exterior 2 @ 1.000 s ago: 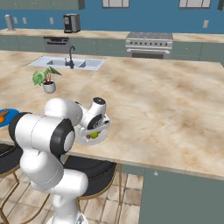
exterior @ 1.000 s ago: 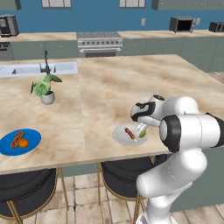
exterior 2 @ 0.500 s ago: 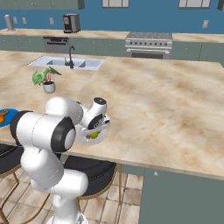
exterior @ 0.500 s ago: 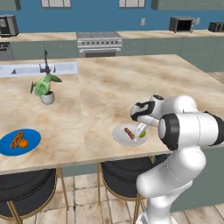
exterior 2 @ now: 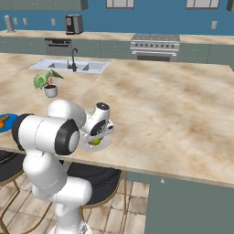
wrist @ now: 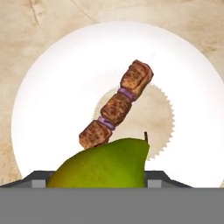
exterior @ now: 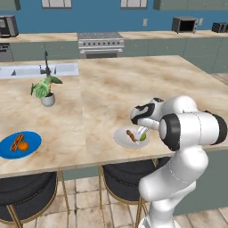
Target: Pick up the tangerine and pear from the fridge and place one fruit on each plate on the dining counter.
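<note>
A yellow-green pear (wrist: 105, 164) rests on the white plate (wrist: 52, 87) beside a brown skewer of meat chunks (wrist: 116, 105). My gripper (wrist: 98, 179) is low over the plate, its fingertips (wrist: 39, 179) hugging the pear's sides. From the base, the gripper (exterior: 141, 132) and pear (exterior: 142, 137) sit at the near edge of the dining counter (exterior: 102, 98). The white plate (exterior 2: 84, 145) and pear (exterior 2: 96, 142) show under the hand (exterior 2: 97, 136). The tangerine (exterior: 23, 145) lies on the blue plate (exterior: 9, 149) at the left. The fridge is out of view.
A reddish sausage piece (exterior: 17, 141) shares the blue plate. A potted plant (exterior: 44, 89) stands mid-left on the counter, near a sink (exterior: 26, 70). Black stools (exterior: 122, 178) tuck under the near edge. A steel stove (exterior: 100, 43) lines the back wall.
</note>
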